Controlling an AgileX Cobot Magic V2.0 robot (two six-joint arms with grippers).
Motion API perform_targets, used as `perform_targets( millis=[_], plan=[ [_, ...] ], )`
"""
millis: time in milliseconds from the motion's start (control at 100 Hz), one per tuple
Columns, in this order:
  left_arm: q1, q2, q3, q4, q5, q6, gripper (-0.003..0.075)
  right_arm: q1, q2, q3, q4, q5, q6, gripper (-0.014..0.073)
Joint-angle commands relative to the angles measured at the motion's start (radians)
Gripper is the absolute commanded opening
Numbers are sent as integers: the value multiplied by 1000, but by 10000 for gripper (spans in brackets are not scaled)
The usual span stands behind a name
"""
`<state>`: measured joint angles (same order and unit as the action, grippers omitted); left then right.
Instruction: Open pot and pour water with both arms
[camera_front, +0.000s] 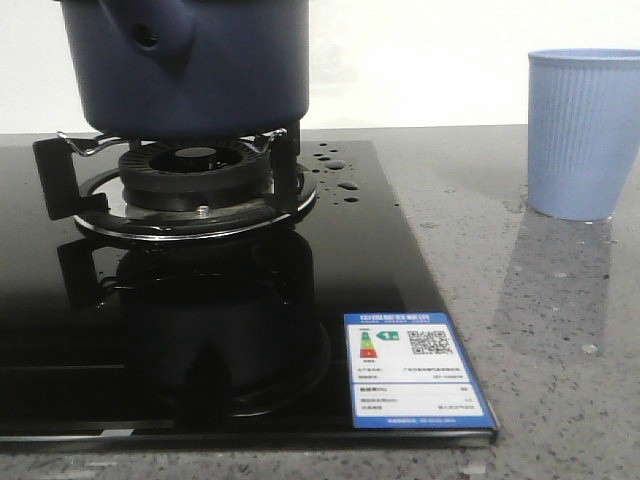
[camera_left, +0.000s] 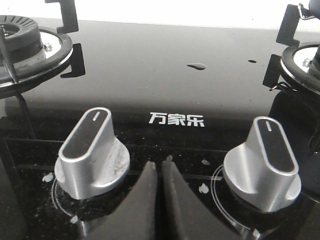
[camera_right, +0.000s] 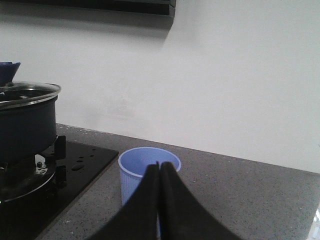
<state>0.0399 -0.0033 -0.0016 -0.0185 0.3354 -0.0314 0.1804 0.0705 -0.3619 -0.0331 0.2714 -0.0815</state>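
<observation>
- An energy label (camera_front: 418, 371) is lying nearest the front camera, at the near right corner of the black glass hob (camera_front: 380, 240).
- The pot (camera_front: 190, 65) is sitting on the burner stand (camera_front: 185, 185); only the right wrist view is showing its glass lid (camera_right: 27, 92) in place.
- Water (camera_front: 340, 180) is showing as drops on the glass beside the burner.
- The left gripper (camera_left: 160, 172) is hovering with fingers pressed together between two silver knobs (camera_left: 92, 152), gripping nothing.
- The right gripper (camera_right: 159, 172) is likewise closed and empty, in front of the light blue cup (camera_right: 135, 175).
- The cup is standing on grey counter (camera_front: 540, 330), well apart from the hob edge; its contents cannot be told.
</observation>
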Motion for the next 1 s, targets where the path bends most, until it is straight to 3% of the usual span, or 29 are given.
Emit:
perform_targets(
  millis=[0, 340, 530, 680, 989],
  plan=[
    [1, -25, 40, 0, -65, -11, -19, -10, 12, -8, -13, -36, -3, -67],
    [1, -25, 40, 0, -65, -11, -19, -184, -107, 275, -25, -63, 3, -67],
    [1, -25, 40, 0, -65, -11, -19, -212, -102, 384, 2, -102, 3, -67],
    [1, -25, 40, 0, -65, -11, -19, -212, -102, 381, 3, 34, 3, -67],
    [1, -25, 40, 0, -65, -11, -19, -212, -102, 381, 3, 33, 3, -67]
  ],
)
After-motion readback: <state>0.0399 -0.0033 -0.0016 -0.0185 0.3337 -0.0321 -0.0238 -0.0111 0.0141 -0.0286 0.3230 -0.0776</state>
